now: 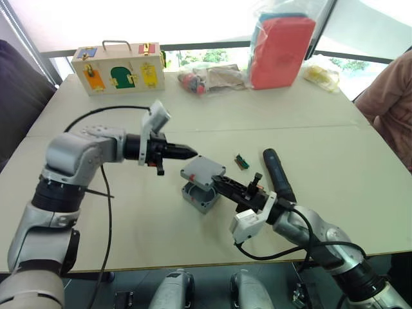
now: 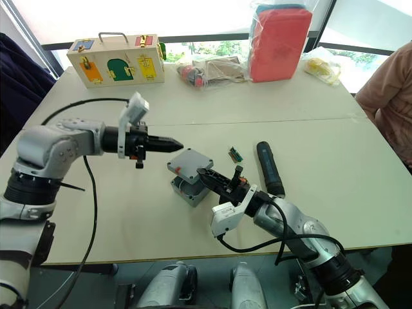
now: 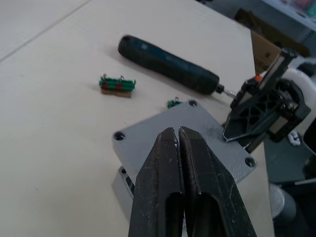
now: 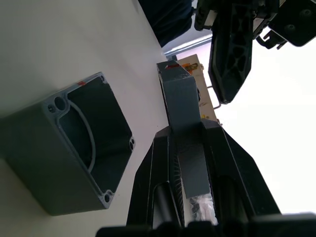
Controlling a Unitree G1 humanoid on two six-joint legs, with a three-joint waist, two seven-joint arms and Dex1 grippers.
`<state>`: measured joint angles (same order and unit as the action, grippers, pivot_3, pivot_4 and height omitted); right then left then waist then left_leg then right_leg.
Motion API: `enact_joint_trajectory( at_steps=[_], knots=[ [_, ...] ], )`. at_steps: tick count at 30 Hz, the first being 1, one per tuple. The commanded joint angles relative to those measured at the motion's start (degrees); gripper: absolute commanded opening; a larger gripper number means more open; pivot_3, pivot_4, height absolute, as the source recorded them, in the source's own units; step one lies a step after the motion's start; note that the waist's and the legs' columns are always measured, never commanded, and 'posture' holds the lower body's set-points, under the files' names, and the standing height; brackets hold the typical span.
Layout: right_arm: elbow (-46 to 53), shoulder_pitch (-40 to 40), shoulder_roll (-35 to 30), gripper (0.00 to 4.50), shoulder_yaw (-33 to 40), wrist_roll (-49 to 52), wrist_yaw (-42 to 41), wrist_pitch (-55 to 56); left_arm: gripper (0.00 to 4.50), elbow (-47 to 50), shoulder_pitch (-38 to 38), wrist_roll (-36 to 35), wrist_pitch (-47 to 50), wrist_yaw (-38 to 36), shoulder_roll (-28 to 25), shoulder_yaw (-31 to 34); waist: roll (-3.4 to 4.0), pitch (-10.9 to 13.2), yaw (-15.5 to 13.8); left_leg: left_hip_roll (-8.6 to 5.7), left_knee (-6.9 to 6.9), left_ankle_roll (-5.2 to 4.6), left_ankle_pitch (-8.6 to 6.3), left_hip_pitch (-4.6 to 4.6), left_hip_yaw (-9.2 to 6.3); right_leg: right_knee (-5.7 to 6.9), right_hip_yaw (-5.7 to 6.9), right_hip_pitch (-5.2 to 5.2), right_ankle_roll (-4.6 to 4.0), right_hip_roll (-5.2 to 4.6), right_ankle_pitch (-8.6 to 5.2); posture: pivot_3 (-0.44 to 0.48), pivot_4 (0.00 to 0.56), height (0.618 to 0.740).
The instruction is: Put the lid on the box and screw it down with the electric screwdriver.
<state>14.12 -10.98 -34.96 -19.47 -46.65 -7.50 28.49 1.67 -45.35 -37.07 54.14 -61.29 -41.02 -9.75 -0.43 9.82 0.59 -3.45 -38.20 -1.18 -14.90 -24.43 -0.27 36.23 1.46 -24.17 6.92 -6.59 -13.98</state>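
lid (image 1: pixel 203 171): clamped by one edge in the right gripper (image 1: pixel 222 185), held flat but slightly tilted just above the box (image 1: pixel 199 197). Not seated; the right wrist view showed the box cavity open and the lid clear of it.
box: sat upright on the counter (image 1: pixel 335 161), mouth up, directly under the lid and a bit offset from it. Red mark was visible at one rim corner.
right jaws: closed on the lid's edge, plate sandwiched between the two fingers.
left gripper (image 1: pixel 188 152): jaws pressed together, nothing in them. Tip hovered just beside the lid's far corner, above the counter.
screwdriver (image 1: pixel 279 174): lay flat on the counter to the robot's right of the box, untouched, bit end pointing back toward the robot near the right arm.
green pieces (image 1: pixel 241 161): small bits on the counter between lid and screwdriver; could not tell whether they were screws or holders.
done: lid picked up and brought over the box.
left: align corners, set lid down, release, pick up screwdriver, drive the corner screws. No screws were visible in the lid holes.
progress: early, roughly first step of three by my read.
risk: lid looked rotated against the box footprint, so it would probably need squaring before it dropped in.
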Motion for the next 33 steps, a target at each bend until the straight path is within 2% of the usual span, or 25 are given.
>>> enact_joint_trajectory(
  at_steps=[1,15,30,33],
  knots=[
    [0.5,0.4,0.8,0.13,0.0,-1.2,1.1,1.0,0.08,1.7,0.8,3.0,-4.2,-1.5,-0.2,-1.1,0.0,0.0,0.0,0.0,0.0,0.0,0.0,0.0,0.0,0.0,0.0,0.0,0.0,0.0,0.0,0.0,0.15,0.74],
    [-1.8,1.6,2.0,0.13,-1.1,-4.8,1.6,1.4,0.08,-1.4,2.8,10.4,-10.3,-3.6,3.3,-4.9,0.0,0.0,0.1,0.0,-0.01,-0.02,0.0,0.01,0.0,0.0,0.02,0.04,0.0,0.02,0.0,0.0,0.15,0.74],
    [-1.8,3.7,1.9,0.13,-2.3,-6.6,2.4,1.7,0.08,0.3,5.5,15.5,-13.9,-5.8,3.5,-7.9,-0.03,0.0,0.0,0.0,-0.02,-0.03,0.0,0.14,-0.03,-0.01,0.04,0.2,0.0,0.02,0.0,0.0,0.15,0.74],
    [-2.0,4.1,1.9,0.13,-2.5,-6.6,2.5,1.7,0.08,1.3,6.2,17.6,-15.7,-6.3,3.1,-10.0,-0.03,0.0,-0.1,0.01,-0.02,-0.06,-0.02,0.27,-0.03,-0.03,0.05,0.35,0.0,0.02,-0.01,0.0,0.15,0.74]
  ],
)
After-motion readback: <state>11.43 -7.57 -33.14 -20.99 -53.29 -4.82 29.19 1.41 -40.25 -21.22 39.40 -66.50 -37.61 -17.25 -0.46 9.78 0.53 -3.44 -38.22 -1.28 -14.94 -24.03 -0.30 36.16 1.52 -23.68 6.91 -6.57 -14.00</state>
